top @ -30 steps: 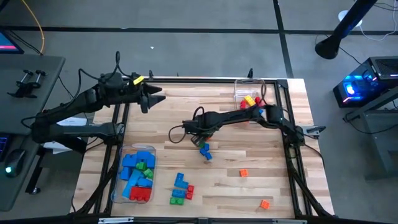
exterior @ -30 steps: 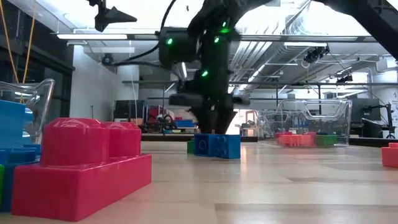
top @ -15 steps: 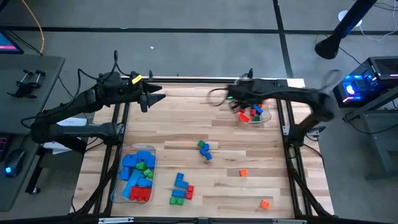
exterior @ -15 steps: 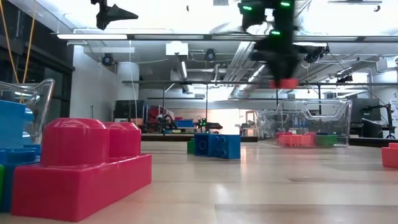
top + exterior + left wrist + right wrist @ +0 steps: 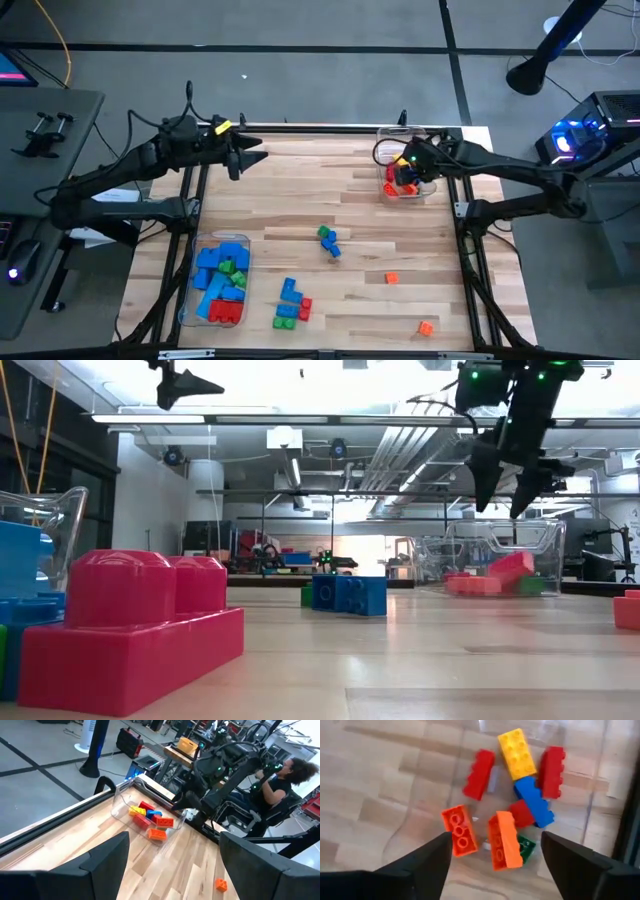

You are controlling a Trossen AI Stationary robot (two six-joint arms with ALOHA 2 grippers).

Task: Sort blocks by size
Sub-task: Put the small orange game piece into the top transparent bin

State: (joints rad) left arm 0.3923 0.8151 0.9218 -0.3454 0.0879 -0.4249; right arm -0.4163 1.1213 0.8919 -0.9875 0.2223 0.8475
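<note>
Our right gripper (image 5: 492, 851) hangs spread and empty above the far tub (image 5: 388, 135); its blocks (image 5: 530, 775) lie below.

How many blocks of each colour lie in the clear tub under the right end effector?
Red blocks: 3
Orange blocks: 2
Yellow block: 1
Blue block: 1
Green block: 1
Total: 8

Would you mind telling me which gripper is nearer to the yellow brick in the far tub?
The right gripper: it hangs open directly above the tub holding the yellow brick. The left gripper waits open across the table's far edge.
</note>
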